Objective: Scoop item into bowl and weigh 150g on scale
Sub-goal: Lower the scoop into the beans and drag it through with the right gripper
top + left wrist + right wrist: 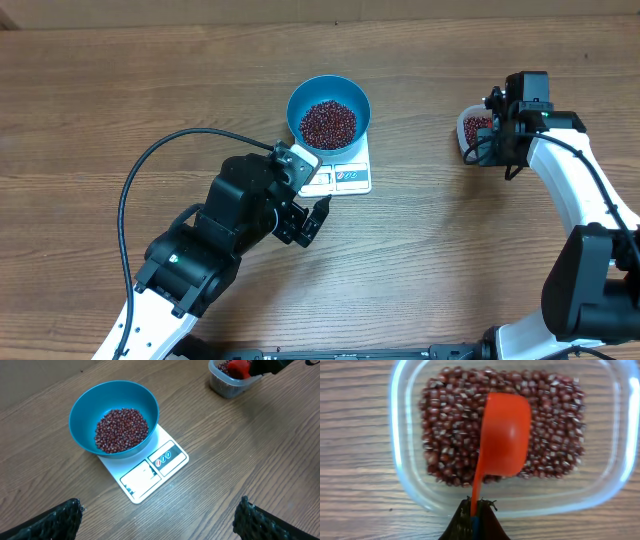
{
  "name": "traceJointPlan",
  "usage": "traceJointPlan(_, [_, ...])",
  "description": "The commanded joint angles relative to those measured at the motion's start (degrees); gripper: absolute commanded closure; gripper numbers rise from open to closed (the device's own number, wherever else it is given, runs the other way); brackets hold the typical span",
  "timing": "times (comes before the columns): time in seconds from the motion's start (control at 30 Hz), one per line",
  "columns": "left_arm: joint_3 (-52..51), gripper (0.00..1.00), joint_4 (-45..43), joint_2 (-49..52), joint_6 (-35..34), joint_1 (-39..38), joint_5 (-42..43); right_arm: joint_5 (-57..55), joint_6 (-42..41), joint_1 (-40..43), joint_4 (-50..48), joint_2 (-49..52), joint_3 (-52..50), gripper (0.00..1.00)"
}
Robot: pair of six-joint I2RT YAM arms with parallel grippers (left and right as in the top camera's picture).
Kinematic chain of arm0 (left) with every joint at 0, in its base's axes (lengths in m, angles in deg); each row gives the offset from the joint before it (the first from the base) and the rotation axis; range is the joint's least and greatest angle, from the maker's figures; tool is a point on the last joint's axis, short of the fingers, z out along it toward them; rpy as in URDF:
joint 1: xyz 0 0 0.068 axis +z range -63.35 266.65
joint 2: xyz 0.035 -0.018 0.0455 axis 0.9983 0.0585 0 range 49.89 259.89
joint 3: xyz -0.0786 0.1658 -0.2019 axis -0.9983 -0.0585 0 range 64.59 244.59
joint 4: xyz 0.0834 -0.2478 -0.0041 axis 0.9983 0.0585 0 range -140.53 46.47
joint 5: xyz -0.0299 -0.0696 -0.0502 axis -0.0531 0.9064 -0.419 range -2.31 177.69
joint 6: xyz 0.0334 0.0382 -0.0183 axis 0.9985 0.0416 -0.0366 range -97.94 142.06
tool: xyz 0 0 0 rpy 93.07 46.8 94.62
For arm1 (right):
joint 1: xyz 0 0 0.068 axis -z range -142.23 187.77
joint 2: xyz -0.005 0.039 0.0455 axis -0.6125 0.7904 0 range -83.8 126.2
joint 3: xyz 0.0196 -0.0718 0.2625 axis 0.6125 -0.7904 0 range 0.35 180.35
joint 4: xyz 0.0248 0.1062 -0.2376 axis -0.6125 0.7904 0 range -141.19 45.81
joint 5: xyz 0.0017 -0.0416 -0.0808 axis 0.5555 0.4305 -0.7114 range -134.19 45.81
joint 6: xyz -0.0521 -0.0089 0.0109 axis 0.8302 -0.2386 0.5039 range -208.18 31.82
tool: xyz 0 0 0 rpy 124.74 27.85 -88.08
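Observation:
The blue bowl (pixel 300 105) stands on the white scale (pixel 347 178) with a mound of red-brown beans (pixel 328 123) inside. My left gripper (pixel 310 222) hangs open just in front of the scale, with nothing between its fingers. The left wrist view shows the bowl (pixel 82 410), its beans (pixel 121 429), the scale (pixel 150 472) and the gripper (pixel 157 520) wide apart. My right gripper (pixel 476 510) is shut on the handle of an orange scoop (pixel 506 435). The scoop's cup lies over more beans (pixel 445 420) in a clear tub (pixel 405 480), and I see no beans in the cup.
The clear tub (pixel 468 128) sits to the right of the scale, under my right gripper (pixel 492 130). A black cable (pixel 170 150) arcs over the table left of the bowl. Bare wood surrounds the scale.

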Motion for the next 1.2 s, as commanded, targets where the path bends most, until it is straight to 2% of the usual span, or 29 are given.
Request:
traceJointPlan(0.0, [-0.5,0.00,-0.1,-0.3,1.3,0.3,0.6,6.6,2.1,0.2,-0.4,0.9,-0.3,0.96])
traceJointPlan(0.47, [-0.5,0.01,0.0,-0.3,1.3,0.3,0.6,13.1,2.0,4.2,-1.0,1.6,-0.3,0.96])
traceJointPlan(0.87, [-0.5,0.00,-0.1,-0.3,1.3,0.3,0.6,26.4,2.0,12.0,-0.1,3.1,-0.3,0.96])
traceJointPlan(1.17, [-0.5,0.01,-0.1,-0.3,1.3,0.3,0.6,28.5,2.0,13.0,0.0,3.7,-0.3,0.96])
